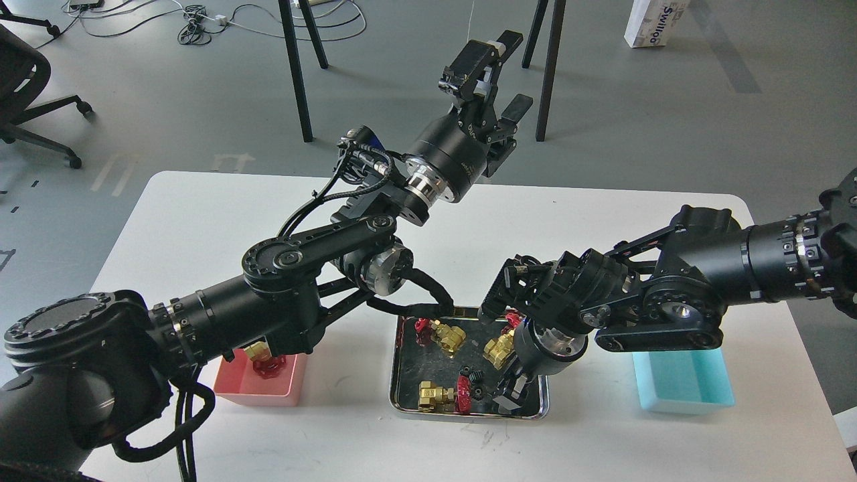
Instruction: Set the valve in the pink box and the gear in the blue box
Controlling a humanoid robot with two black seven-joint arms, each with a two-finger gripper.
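A shiny steel tray (pixel 400 375) at the table's front centre holds three brass valves with red handwheels (pixel 447 335), (pixel 498 348), (pixel 438 396) and several visible small black gears (pixel 476 377), (pixel 477 393). My right gripper (pixel 510 396) points down into the tray's right front corner, where it covers the tray floor; its dark fingers cannot be told apart. The pink box (pixel 268 393) at front left holds one valve (pixel 263 358), partly behind my left arm. The blue box (pixel 683 391) at front right shows no contents. My left gripper (pixel 512 72) is open and empty, raised high over the table's far edge.
The white table (pixel 201 221) bears the tray between the two boxes. My left forearm crosses above the pink box and the tray's back left corner. My right forearm hangs over the blue box's back edge. Black stand legs (pixel 294 67) and an office chair (pixel 27 87) are on the floor beyond.
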